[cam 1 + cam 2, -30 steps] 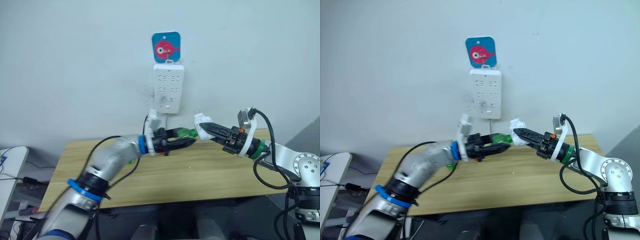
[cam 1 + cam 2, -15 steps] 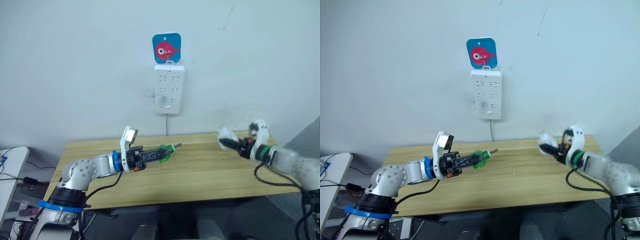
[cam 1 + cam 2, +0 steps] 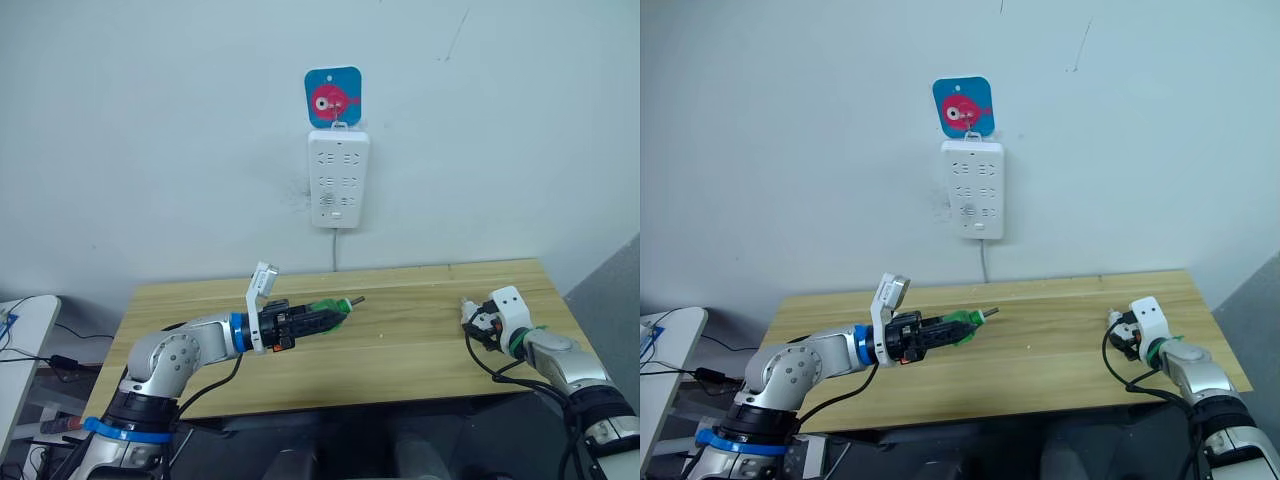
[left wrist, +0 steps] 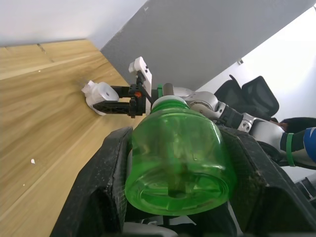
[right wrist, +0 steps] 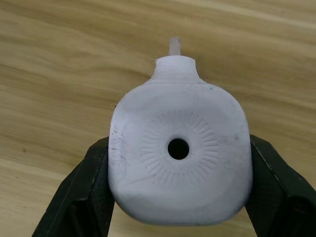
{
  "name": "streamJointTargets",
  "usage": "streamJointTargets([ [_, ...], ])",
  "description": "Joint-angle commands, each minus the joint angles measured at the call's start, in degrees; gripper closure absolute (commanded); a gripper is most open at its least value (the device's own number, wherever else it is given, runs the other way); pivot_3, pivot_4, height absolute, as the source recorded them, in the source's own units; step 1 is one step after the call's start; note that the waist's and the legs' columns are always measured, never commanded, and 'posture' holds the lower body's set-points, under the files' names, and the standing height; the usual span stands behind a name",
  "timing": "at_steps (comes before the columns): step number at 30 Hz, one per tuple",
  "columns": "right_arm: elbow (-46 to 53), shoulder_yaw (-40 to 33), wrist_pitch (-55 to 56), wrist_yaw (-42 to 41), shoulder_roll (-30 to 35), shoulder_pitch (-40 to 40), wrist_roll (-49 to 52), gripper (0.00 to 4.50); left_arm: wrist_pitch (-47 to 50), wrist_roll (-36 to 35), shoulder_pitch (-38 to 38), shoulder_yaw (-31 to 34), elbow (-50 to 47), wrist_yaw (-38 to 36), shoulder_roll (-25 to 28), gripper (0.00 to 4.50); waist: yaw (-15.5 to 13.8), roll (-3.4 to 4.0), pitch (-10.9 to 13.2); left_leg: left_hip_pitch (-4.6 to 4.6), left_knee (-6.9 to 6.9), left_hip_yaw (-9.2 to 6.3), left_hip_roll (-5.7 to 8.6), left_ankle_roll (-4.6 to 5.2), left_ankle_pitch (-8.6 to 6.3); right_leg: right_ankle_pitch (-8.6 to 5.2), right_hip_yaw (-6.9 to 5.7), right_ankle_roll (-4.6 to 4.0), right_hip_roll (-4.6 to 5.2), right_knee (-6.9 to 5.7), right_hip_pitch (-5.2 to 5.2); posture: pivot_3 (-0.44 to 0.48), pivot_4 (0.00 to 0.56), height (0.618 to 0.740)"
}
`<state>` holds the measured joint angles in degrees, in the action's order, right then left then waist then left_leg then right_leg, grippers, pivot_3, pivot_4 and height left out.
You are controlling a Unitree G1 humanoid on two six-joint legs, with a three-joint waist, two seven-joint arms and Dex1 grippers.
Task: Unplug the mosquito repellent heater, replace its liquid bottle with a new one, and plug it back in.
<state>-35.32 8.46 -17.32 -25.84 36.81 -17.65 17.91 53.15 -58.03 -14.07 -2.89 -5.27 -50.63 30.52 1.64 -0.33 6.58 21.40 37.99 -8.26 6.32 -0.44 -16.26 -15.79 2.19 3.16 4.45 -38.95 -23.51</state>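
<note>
Left tool (image 3: pixel 318 318) grips bottle (image 3: pixel 328 309); right tool (image 5: pixel 177 197) clamps heater (image 5: pixel 178 157).

In my right wrist view the mosquito repellent heater (image 5: pixel 178 148) covers most of my right gripper (image 5: pixel 178 195); I see just the outer edges of my fingers (image 5: pixel 89 197), both cut off at the frame's edge. The heater's plug side points to the top of the view, so I can make out a pin. In my left wrist view the green liquid bottle (image 4: pixel 178 153) hides the inner faces of my left gripper (image 4: pixel 178 197), and its wick end is in sight above the body.
</note>
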Motion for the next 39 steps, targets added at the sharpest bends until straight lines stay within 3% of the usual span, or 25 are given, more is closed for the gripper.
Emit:
streamJointTargets([
  [1, 0.07, -3.17, 1.52, -1.74, -0.24, -1.42, -1.81, 0.48, -0.6, 0.6, -0.27, 1.62, -2.4, -0.78, -0.28, 2.21, 0.0, 0.0, 0.0, -0.01, 0.0, 0.0, 0.0, 0.0, 0.0, 0.0, 0.01, 0.0, -0.02, 0.0, 0.0, 0.035, 0.096, 0.74],
  [3, 1.92, -4.47, 1.01, -2.53, -0.17, -0.85, -1.91, 0.03, -0.64, 0.84, -0.23, 1.68, -2.63, -0.79, -0.45, 2.21, 0.0, 0.0, 0.0, -0.05, -0.02, 0.05, -0.02, 0.0, -0.01, 0.0, 0.06, 0.0, -0.03, -0.01, 0.0, 0.033, 0.097, 0.74],
  [6, 8.25, -6.23, 0.26, -3.59, 0.54, 1.2, -1.95, 0.03, -1.93, 2.17, -0.12, 1.55, -3.14, -0.83, -0.82, 2.21, -0.03, 0.0, 0.0, -0.05, -0.02, 0.09, -0.03, 0.0, -0.02, 0.0, 0.1, 0.0, -0.03, -0.01, 0.0, 0.033, 0.097, 0.74],
  [9, 22.24, -8.46, -4.91, -5.24, 1.14, 4.47, 1.53, 0.03, -11.07, 10.22, 0.55, -0.53, -3.73, -0.68, -2.06, 2.21, -0.21, 0.01, 0.0, -0.05, -0.03, 0.09, -0.04, -0.01, -0.03, 0.0, 0.11, 0.0, -0.04, 0.0, -0.01, 0.031, 0.101, 0.74],
  [12, 38.91, -12.39, -22.88, -6.88, -1.05, 6.55, 16.63, 0.03, -25.8, 21.47, 0.76, -2.5, -2.33, 0.93, -5.38, 2.21, -0.29, -0.01, -0.01, -0.06, -0.03, 0.13, -0.08, -0.04, -0.05, 0.0, 0.14, 0.0, -0.04, 0.02, 0.01, 0.02, 0.103, 0.74],
  [15, 46.27, -19.89, -42.16, 4.24, -9.2, 4.29, 50.56, 0.03, -42.35, 34.04, -0.13, -5.87, 1.25, 2.15, -7.84, 2.21, -0.3, -0.14, -0.03, -0.18, -0.04, 0.13, -0.25, -0.1, -0.13, 0.01, 0.14, -0.02, -0.13, 0.08, 0.14, 0.003, 0.108, 0.74],
  [17, 46.92, -21.53, -46.91, 10.31, -11.66, 3.46, 61.77, 0.03, -47.81, 37.46, -0.5, -6.72, 2.85, 2.3, -9.38, 2.21, -0.43, -0.14, -0.03, -0.3, -0.04, 0.19, -0.34, -0.09, -0.23, 0.02, 0.16, -0.03, -0.19, 0.11, 0.25, -0.001, 0.111, 0.74],
  [21, 45.0, -20.07, -48.24, 21.89, -13.57, 2.01, 75.05, 0.03, -51.24, 39.21, -1.19, -7.03, 2.91, 2.44, -11.74, 2.21, -0.99, -0.16, -0.01, -0.29, 0.01, 0.34, -0.27, 0.14, -0.37, 0.02, 0.27, -0.03, -0.15, 0.22, 0.27, 0.008, 0.117, 0.74],
  [27, 43.87, -16.63, -46.31, 30.05, -15.15, -1.25, 81.57, 0.03, -51.01, 39.09, -0.95, -6.94, 1.21, 1.88, -12.66, 2.21, -1.17, -0.16, -0.02, -0.33, 0.02, 0.45, -0.3, 0.32, -0.48, 0.02, 0.3, 0.0, -0.17, 0.16, 0.25, 0.021, 0.119, 0.74],
  [37, 42.72, -13.46, -44.31, 32.72, -16.81, -3.41, 81.85, 0.03, -48.22, 38.19, -0.01, -7.01, -2.4, 1.42, -12.66, 2.21, -1.26, -0.16, -0.01, -0.36, 0.02, 0.47, -0.34, 0.36, -0.5, 0.01, 0.26, 0.0, -0.26, 0.13, 0.24, 0.039, 0.12, 0.74],
  [39, 42.64, -13.24, -43.93, 33.06, -17.26, -3.44, 81.62, 0.4, -47.76, 38.22, 0.18, -7.22, -3.02, 1.36, -12.73, 2.21, -1.26, -0.16, -0.01, -0.36, 0.01, 0.47, -0.35, 0.36, -0.5, 0.01, 0.25, 0.0, -0.28, 0.13, 0.24, 0.046, 0.122, 0.74],
])
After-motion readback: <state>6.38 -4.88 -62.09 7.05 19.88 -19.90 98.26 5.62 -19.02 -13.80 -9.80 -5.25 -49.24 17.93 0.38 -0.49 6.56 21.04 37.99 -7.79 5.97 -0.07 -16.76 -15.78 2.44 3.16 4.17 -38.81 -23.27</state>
